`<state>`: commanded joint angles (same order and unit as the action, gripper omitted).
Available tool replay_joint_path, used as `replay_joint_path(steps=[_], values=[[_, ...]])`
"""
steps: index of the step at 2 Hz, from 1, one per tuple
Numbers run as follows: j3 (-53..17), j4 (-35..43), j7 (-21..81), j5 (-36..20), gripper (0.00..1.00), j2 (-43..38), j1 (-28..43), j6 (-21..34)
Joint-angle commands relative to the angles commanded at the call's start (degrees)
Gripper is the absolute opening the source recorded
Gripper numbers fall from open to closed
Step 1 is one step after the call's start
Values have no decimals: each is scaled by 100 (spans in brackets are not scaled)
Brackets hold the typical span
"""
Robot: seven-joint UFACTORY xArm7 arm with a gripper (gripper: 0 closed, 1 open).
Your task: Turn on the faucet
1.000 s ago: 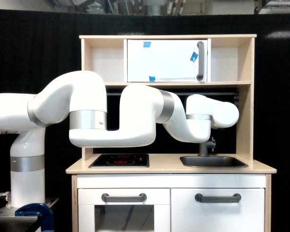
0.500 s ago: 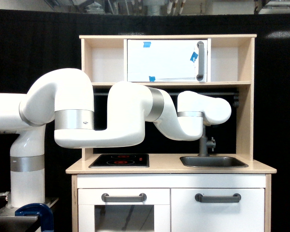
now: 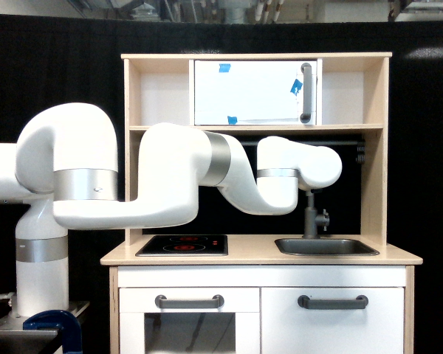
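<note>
Change: over the last second the arm (image 3: 170, 177) drew back toward the exterior view's left, and its wrist uncovered more of the faucet (image 3: 311, 215), which it had been covering down to the knob.
Faucet now: upright post behind the sink (image 3: 326, 246), just below and slightly to the exterior view's right of the arm's last link; more of the post showed than a second earlier, and the small side knob (image 3: 324, 218) was clear of the arm.
Meaning for the task: judged from the retreat, the contact with the faucet was probably over; whether the knob had been turned could not be read, since it looked much the same in all three pictures.
Gripper: not visible as such; only the rounded white end of the arm (image 3: 310, 166) showed above the post, so open, closed or grasping could not be told.
Contact: the top of the post met the underside of the arm's end in this view; touching or merely behind it could not be told.
Hidden: the hooked spout was lost behind the arm's end and against the dark backdrop.
Hard to make out: the knob's angle was too small to judge, and no water or other sign of "on" appeared.
Cut off: the arm's shoulder ran out of the picture at the exterior view's left.
</note>
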<state>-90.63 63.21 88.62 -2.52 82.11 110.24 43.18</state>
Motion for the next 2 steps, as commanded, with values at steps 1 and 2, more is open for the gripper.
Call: replay_joint_path(steps=[1, 2], values=[[31, -1233, 100, 168, 100, 135, -1887, 640], [-26, -1716, 195, 291, 100, 208, -3020, 1283]])
